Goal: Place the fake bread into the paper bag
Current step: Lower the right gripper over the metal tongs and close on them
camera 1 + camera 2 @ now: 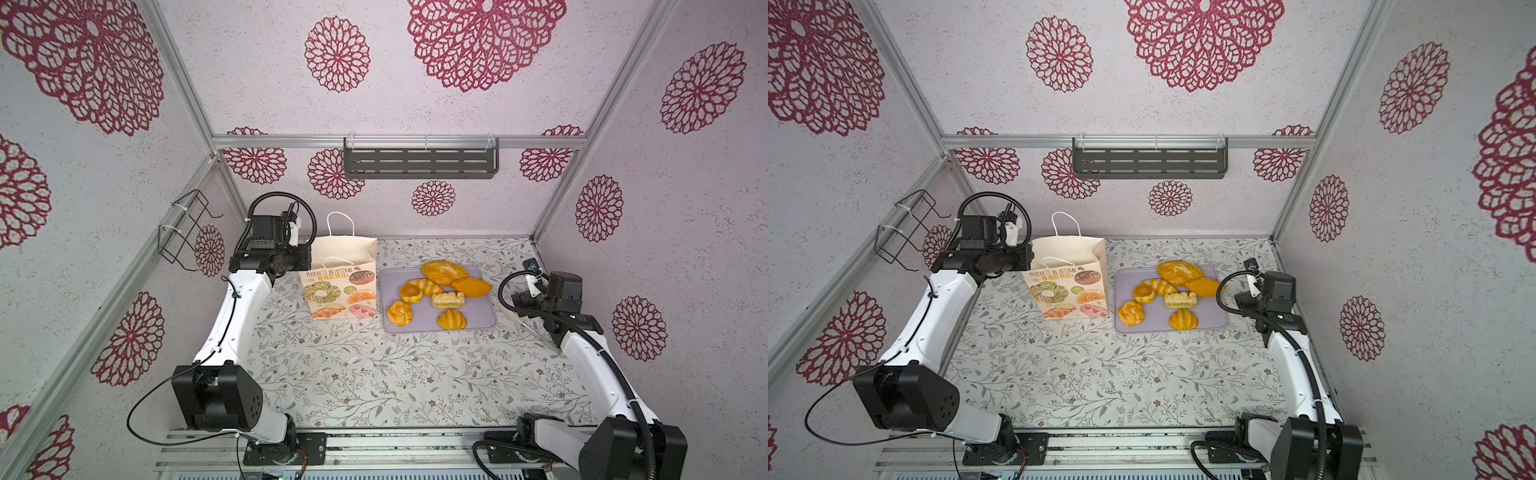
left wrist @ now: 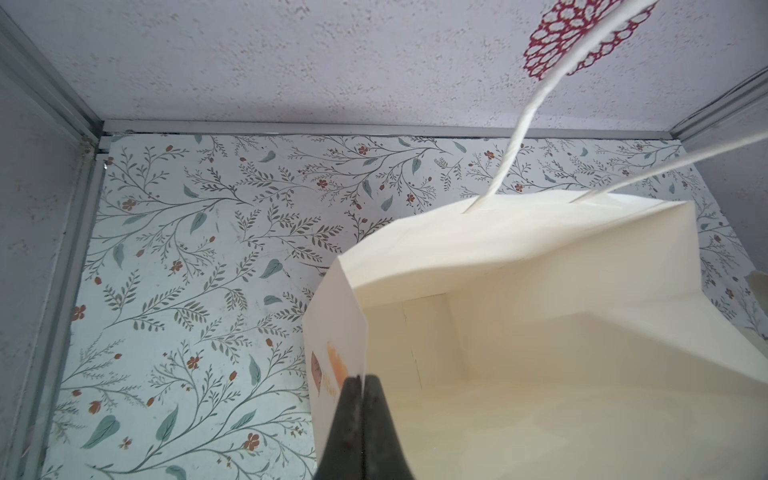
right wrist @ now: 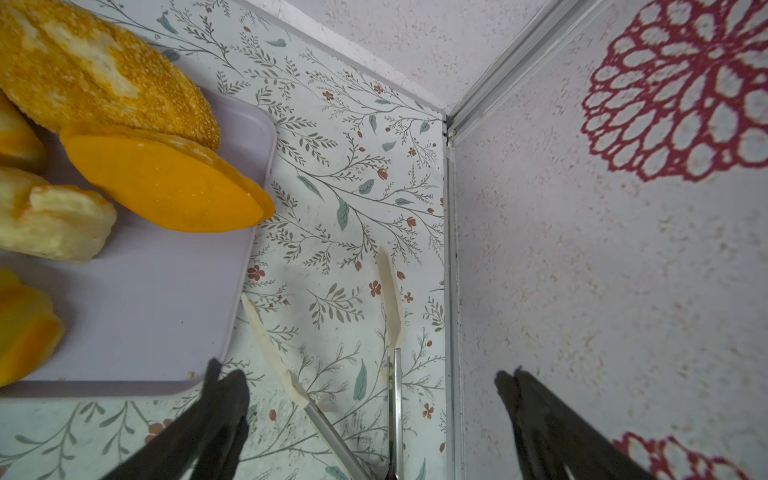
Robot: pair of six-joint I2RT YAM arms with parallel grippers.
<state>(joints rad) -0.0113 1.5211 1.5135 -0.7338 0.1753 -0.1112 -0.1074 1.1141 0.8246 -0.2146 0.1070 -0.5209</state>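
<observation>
The paper bag [image 1: 343, 286] stands open just left of the tray [image 1: 478, 318], with the left gripper [image 2: 363, 380] pinching its rim. Seven fake breads [image 1: 444, 272] lie on the tray. Just right of the tray, the right gripper [image 3: 361, 370] hangs over tongs [image 3: 390, 291], jaws spread.

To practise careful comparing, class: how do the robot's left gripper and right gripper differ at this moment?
The left gripper is shut, pinching the rim of the paper bag; the right gripper stands wide open, gripping nothing. The left gripper is at the bag; the right gripper is beside the lilac tray, with tongs lying between its jaws. Both are black.
</observation>
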